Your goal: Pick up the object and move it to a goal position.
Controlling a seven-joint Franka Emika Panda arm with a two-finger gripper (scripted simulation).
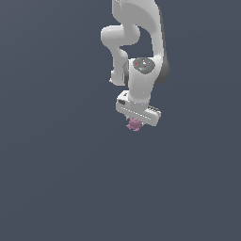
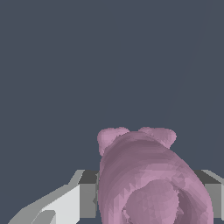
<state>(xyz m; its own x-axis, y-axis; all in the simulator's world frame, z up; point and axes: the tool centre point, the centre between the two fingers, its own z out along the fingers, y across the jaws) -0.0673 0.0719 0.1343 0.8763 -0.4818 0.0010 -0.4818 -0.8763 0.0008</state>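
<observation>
**Operator:** Report the nearest elements first.

**Technician:** In the wrist view, the object (image 2: pixel 151 179), a pinkish-purple lumpy blob with two rounded knobs on its far end, fills the foreground. It sits between the two fingers (image 2: pixel 87 199) of the hand (image 2: pixel 151 194). One grey finger pad lies against each flank of the blob, so the hand is clamped on the object.

**Operator:** Confirm from the other camera.

**Technician:** In the exterior view, the hand (image 1: pixel 136 121) points downward from the white arm (image 1: pixel 141 61). The object (image 1: pixel 134 124) protrudes just below the hand body, only partly visible. The fingers themselves are too small to resolve there.

**Operator:** State the position relative to the table.

**Technician:** The table (image 1: pixel 56 188) appears as a uniform dark blue-grey surface filling both views. No edge or corner of it is visible, so no position against edges or corners can be given. Whether the object touches the surface or hangs above it cannot be determined.

**Operator:** Farthest elements?

**Technician:** The upper arm links rise out of the exterior view's top edge.
</observation>
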